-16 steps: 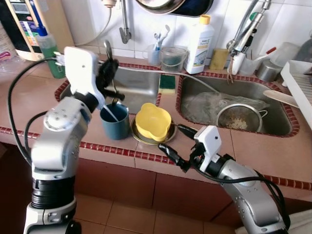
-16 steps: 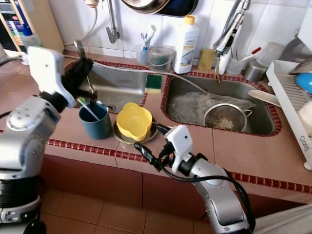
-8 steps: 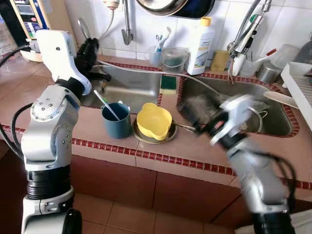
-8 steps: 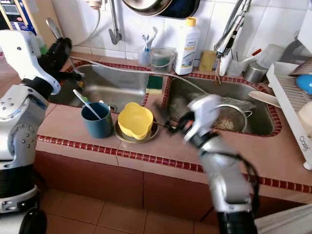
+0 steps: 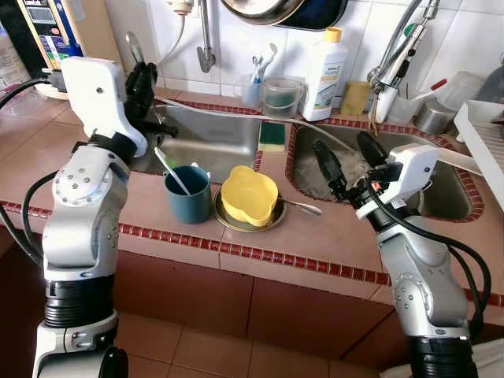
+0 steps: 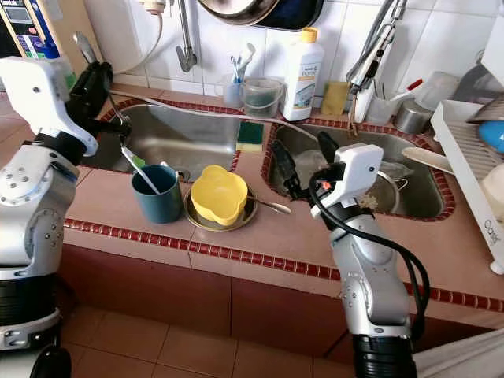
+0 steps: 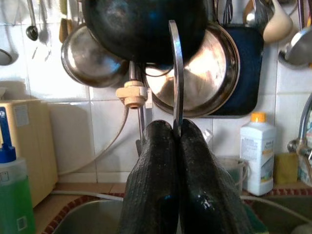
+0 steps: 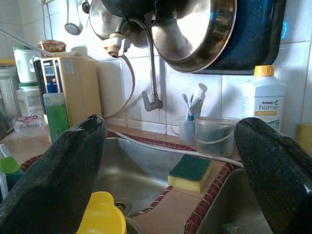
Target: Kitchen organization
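Gripping a spoon [image 7: 176, 73] upright in our left gripper [image 5: 142, 83], we held it above the blue cup [image 5: 187, 194], right gripper [image 5: 346, 161] open.

White glazed wall tiles [image 5: 236, 39] run across the top of the frame behind the counter. The counter [image 5: 331, 236] is faced in terracotta tiles with a dark red mosaic trim [image 5: 236, 253] along its front edge and around both basins. Two stainless sink basins are set into it: one at upper centre-left [image 5: 213, 138], one at centre-right [image 5: 409, 169]. A wall tap [image 5: 205, 47] hangs above the left basin. Pans [image 7: 195, 73] hang on the wall at the top centre. The floor [image 5: 236, 350], at the bottom of the frame, is laid in reddish-brown tiles. Lighting is even and bright.
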`<state>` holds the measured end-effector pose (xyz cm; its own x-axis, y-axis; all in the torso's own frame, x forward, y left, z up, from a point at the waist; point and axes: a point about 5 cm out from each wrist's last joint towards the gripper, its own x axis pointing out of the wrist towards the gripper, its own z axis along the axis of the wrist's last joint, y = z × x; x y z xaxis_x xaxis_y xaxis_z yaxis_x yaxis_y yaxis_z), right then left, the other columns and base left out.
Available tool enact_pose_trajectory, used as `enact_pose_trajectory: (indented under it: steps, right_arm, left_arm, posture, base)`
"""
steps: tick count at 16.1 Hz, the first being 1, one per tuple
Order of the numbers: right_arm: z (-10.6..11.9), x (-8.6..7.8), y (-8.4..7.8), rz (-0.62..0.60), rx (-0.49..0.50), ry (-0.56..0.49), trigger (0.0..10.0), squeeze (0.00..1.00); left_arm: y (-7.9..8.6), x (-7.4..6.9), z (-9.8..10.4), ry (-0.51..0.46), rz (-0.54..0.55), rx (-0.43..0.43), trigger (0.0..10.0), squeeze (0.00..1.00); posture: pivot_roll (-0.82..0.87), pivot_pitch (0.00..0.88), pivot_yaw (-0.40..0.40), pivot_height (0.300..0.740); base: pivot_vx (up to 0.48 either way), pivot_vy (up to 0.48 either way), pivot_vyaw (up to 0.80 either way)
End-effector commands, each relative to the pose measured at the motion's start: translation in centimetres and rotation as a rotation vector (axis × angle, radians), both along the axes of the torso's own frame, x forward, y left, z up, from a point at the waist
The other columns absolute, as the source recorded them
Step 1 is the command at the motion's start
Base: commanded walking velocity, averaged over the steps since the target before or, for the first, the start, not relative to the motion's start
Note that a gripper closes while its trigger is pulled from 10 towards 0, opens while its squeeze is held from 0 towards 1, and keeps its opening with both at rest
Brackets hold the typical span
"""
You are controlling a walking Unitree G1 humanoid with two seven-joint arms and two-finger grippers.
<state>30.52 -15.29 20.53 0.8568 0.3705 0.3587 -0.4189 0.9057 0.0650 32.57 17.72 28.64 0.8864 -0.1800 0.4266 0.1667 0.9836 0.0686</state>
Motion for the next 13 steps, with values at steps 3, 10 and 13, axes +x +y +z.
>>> enact_pose_trajectory:
  steps: [3,10,13]
  right_arm:
    - [0.22,-0.07,-0.11,-0.004,-0.003,-0.01,10.0,0.0]
    - [0.08,-0.35,0.49,0.043,-0.007,-0.002,10.0,0.0]
    - [-0.21,-0.51,0.69,0.065,-0.022,0.008,10.0,0.0]
  left_arm:
    - [0.03,-0.1,1.08,-0.054,-0.031,-0.042,10.0,0.0]
    - [-0.18,-0.13,0.35,-0.033,-0.069,-0.028,10.0,0.0]
    - [-0.16,-0.14,0.2,-0.032,-0.071,-0.032,10.0,0.0]
  posture:
    - [-0.07,0.047,0.008,0.74]
    - [-0.07,0.054,0.003,0.74]
    - [-0.07,0.056,0.0,0.74]
  base:
    - [0.0,0.0,0.0]
    - [0.095,0.0,0.0]
    - [0.352,0.0,0.0]
